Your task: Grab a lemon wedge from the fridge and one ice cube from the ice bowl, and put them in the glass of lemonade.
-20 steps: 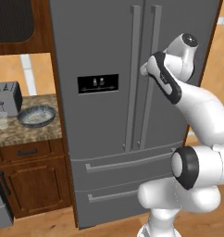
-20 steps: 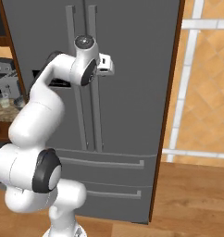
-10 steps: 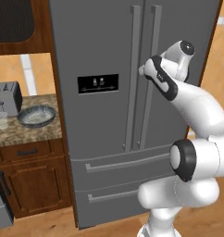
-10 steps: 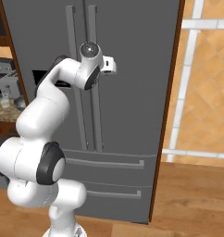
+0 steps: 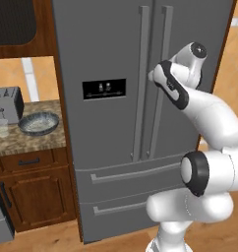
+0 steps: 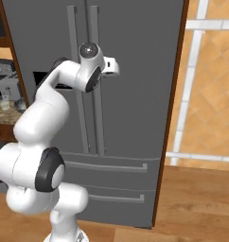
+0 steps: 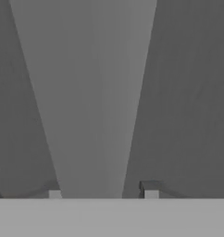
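Observation:
The grey steel fridge (image 5: 111, 44) stands with both doors closed, and the lemon wedge is out of view. My gripper (image 5: 155, 77) is up against the right door's long vertical handle (image 5: 159, 118). In the hand view that handle (image 7: 90, 92) runs between my two fingertips (image 7: 151, 190), and the gripper (image 7: 103, 193) has closed in on it. On the counter to the left sit the ice bowl (image 5: 38, 123) and the glass of lemonade (image 5: 1, 127).
A silver toaster (image 5: 7, 104) stands behind the glass on the stone counter (image 5: 27, 142), above a wooden cabinet (image 5: 37, 197). The fridge has two lower drawers (image 5: 131, 172). A tiled wall (image 6: 211, 85) and wooden floor (image 6: 197, 203) lie to the fridge's right.
The hand has pushed forward onto the right door handle and the jaws have narrowed around it. The base and the counter items have stayed put.

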### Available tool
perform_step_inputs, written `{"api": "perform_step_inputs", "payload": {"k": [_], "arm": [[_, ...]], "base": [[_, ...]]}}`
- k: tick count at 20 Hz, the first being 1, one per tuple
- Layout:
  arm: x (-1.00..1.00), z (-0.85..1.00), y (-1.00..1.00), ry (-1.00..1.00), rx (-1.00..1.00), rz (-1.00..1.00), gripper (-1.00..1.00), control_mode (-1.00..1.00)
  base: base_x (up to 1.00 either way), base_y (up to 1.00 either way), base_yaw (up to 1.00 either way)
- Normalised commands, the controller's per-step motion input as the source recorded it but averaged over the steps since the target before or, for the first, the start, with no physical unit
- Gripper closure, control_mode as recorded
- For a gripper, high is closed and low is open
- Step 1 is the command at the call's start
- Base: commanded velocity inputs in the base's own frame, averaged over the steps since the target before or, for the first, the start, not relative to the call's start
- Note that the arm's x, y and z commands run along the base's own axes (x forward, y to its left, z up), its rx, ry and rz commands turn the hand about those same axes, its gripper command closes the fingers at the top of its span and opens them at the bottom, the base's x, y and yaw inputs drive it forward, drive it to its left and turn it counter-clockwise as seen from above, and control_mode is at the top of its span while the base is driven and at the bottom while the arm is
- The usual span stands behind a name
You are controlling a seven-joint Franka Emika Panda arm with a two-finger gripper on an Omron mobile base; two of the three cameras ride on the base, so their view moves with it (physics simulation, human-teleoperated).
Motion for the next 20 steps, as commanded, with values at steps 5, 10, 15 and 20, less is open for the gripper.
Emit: {"api": "perform_step_inputs", "payload": {"k": [5, 10, 15, 20], "arm": [[-0.82, 0.15, -0.81, 0.02, 0.03, -0.18, 1.0, -1.0], [-1.0, 0.0, -1.0, 0.0, 0.1, -0.21, 1.0, -1.0], [-1.0, 0.0, -1.0, 0.0, 0.13, -0.24, 1.0, -1.0], [-0.99, 0.06, -1.0, 0.0, 0.17, -0.27, 1.0, -1.0]], "base": [[0.0, 0.0, 0.0], [0.0, 0.0, 0.0], [0.0, 0.0, 0.0], [0.0, 0.0, 0.0]]}}
